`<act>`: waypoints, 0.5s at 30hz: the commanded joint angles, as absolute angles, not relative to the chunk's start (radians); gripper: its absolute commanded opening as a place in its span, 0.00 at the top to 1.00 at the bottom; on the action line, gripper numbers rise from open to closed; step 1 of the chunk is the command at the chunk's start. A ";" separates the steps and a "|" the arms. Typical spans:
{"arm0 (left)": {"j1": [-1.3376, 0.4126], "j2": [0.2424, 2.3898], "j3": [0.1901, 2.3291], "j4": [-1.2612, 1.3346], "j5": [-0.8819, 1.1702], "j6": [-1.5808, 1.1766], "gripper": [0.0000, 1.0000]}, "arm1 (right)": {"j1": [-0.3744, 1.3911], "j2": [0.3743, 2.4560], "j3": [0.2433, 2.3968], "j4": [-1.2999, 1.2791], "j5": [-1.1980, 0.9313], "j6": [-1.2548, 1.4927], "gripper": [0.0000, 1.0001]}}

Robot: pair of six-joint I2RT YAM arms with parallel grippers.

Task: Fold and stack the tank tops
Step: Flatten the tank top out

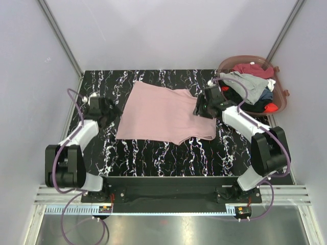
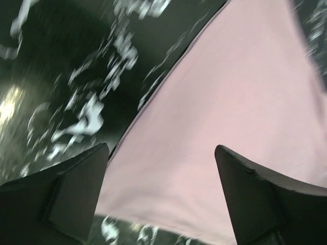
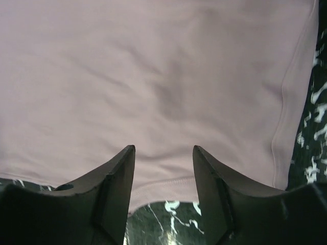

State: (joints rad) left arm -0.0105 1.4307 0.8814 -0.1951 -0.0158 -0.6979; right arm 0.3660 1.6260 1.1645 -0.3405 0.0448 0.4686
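Note:
A dusty pink tank top [image 1: 166, 113] lies spread flat on the black marbled table [image 1: 153, 153]. My left gripper [image 1: 113, 109] is open at its left edge; in the left wrist view the cloth [image 2: 225, 112] fills the space between the wide-apart fingers [image 2: 76, 189]. My right gripper [image 1: 200, 108] is open over the top's right end. In the right wrist view the cloth [image 3: 153, 76] and its ribbed hem lie between the fingers [image 3: 117, 178], which hold nothing. More tank tops, grey [image 1: 250, 81], maroon [image 1: 254, 69], black and red, lie heaped in the basket.
The round brownish translucent basket [image 1: 282, 99] stands at the table's back right corner, right behind my right arm. Grey walls and metal frame posts enclose the table on three sides.

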 commanded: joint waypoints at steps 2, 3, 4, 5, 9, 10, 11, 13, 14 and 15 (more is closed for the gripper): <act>-0.014 1.313 0.749 -0.210 -0.025 -0.692 0.14 | 0.379 1.539 1.074 -0.359 0.109 0.523 0.42; -0.014 1.283 0.702 -0.206 -0.028 -0.692 0.16 | 0.380 1.533 1.046 -0.359 0.120 0.523 0.42; -0.014 1.269 0.680 -0.193 -0.026 -0.693 0.17 | 0.380 1.526 1.039 -0.362 0.133 0.523 0.42; -0.014 1.250 0.660 -0.189 -0.026 -0.692 0.19 | 0.379 1.526 1.031 -0.367 0.161 0.525 0.43; -0.015 1.261 0.585 -0.164 -0.006 -0.684 0.25 | 0.379 1.529 1.000 -0.356 0.175 0.528 0.44; -0.015 1.269 0.578 -0.164 -0.006 -0.683 0.26 | 0.379 1.532 0.996 -0.351 0.173 0.529 0.44; -0.015 1.281 0.572 -0.161 0.027 -0.680 0.28 | 0.380 1.534 0.994 -0.350 0.176 0.534 0.44; -0.015 1.292 0.548 -0.141 0.040 -0.678 0.30 | 0.379 1.545 0.992 -0.347 0.192 0.537 0.44; -0.015 1.301 0.543 -0.137 0.040 -0.678 0.31 | 0.379 1.551 0.994 -0.347 0.202 0.543 0.44; -0.015 1.307 0.540 -0.126 0.043 -0.678 0.34 | 0.379 1.555 1.000 -0.348 0.215 0.548 0.44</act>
